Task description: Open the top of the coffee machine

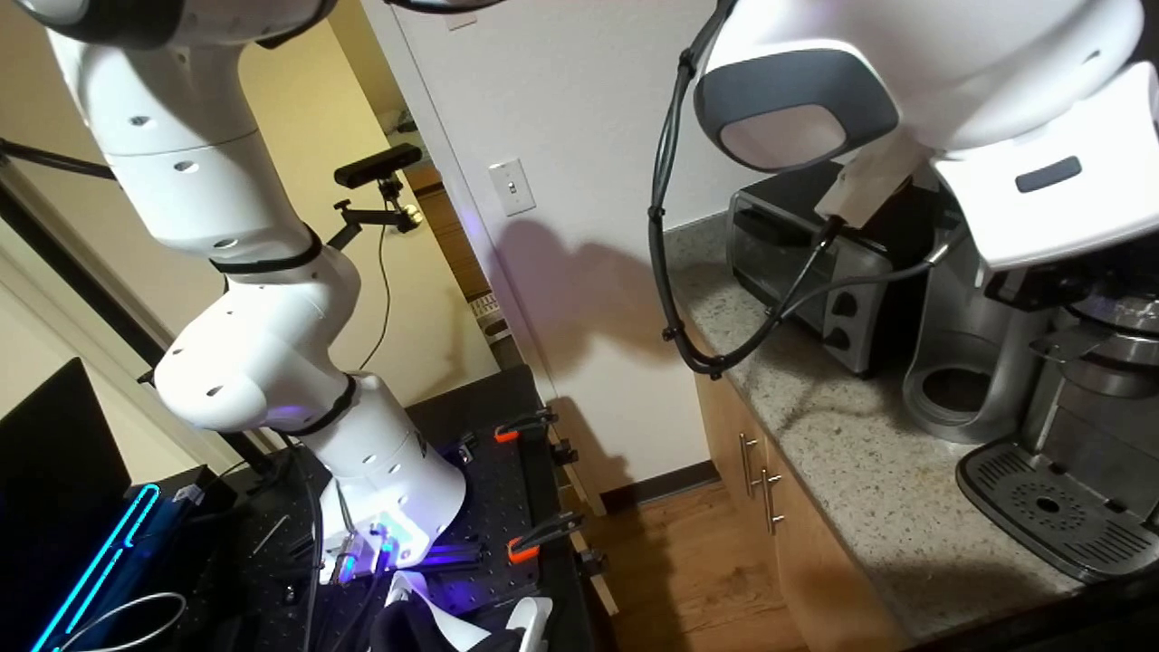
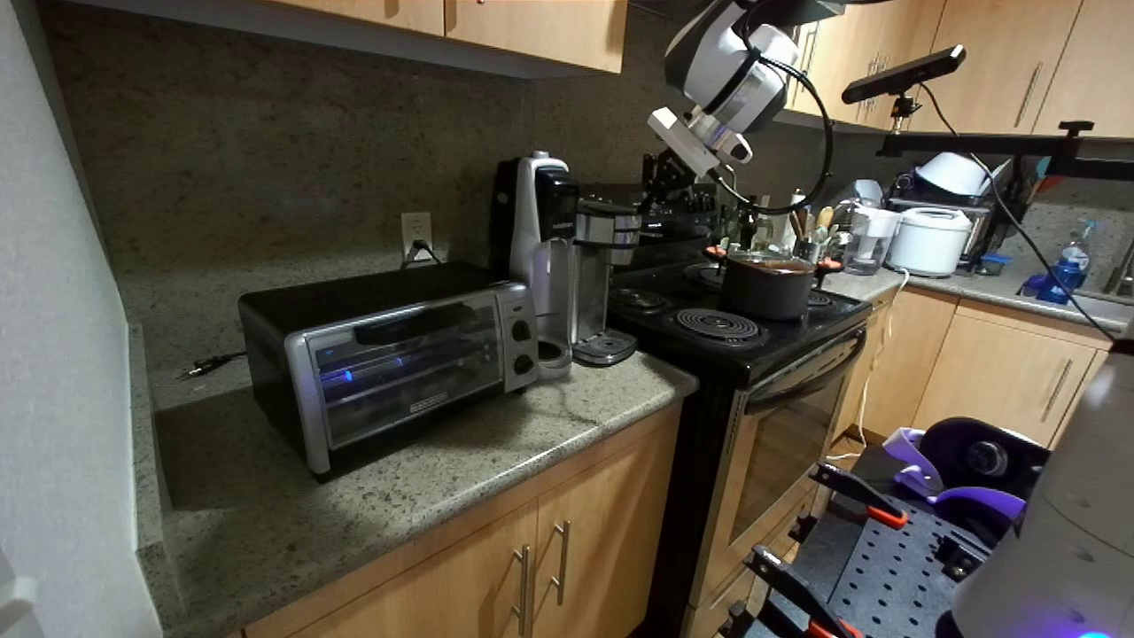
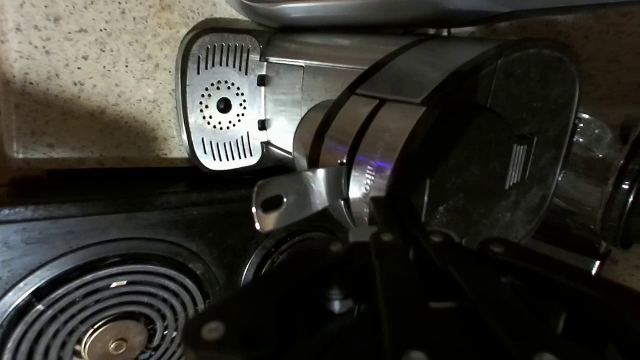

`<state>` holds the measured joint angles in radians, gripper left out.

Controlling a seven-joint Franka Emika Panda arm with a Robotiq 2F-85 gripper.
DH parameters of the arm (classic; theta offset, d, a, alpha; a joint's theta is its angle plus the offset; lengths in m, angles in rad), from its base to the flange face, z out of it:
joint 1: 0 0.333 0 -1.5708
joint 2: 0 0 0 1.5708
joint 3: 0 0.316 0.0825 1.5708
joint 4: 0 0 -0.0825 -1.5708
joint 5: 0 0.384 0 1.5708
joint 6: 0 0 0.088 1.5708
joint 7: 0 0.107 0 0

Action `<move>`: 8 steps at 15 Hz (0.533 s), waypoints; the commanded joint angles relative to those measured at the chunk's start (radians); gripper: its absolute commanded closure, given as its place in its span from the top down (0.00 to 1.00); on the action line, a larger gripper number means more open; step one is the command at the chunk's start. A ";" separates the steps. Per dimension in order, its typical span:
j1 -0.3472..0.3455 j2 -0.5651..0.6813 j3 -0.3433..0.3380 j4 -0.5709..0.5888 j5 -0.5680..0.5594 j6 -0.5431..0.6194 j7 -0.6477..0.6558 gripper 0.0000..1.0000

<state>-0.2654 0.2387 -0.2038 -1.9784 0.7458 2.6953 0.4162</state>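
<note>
Two coffee brewers stand side by side. The tall silver and black brewer (image 2: 525,239) has a dark rounded head (image 2: 558,204); only its silver edge (image 3: 350,11) shows in the wrist view. The lower steel coffee machine with a drip tray (image 2: 605,348) has a rounded dark lid (image 3: 480,200) with a curved silver band (image 3: 385,150) and a steel tab with a slot (image 3: 295,197). Its lid looks closed. My gripper (image 3: 397,204) looks shut and empty over this lid's stove-side edge, dark and hard to make out; I cannot tell whether it touches. It also shows in an exterior view (image 2: 657,188).
A boxy toaster oven (image 2: 390,363) stands beside the tall brewer. The stove, with a coil burner (image 3: 117,305) and a dark pot (image 2: 769,291), adjoins the steel machine. Upper cabinets (image 2: 532,31) hang above the counter (image 2: 425,470). A cable loop (image 1: 665,226) hangs from the arm.
</note>
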 commanded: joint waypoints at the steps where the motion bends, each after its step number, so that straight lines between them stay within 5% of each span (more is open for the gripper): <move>1: 0.005 -0.051 0.000 -0.018 0.004 -0.027 -0.010 0.00; 8: 0.013 -0.084 0.001 -0.021 0.008 -0.032 -0.015 0.00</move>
<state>-0.2548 0.1937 -0.2038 -1.9785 0.7456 2.6888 0.4162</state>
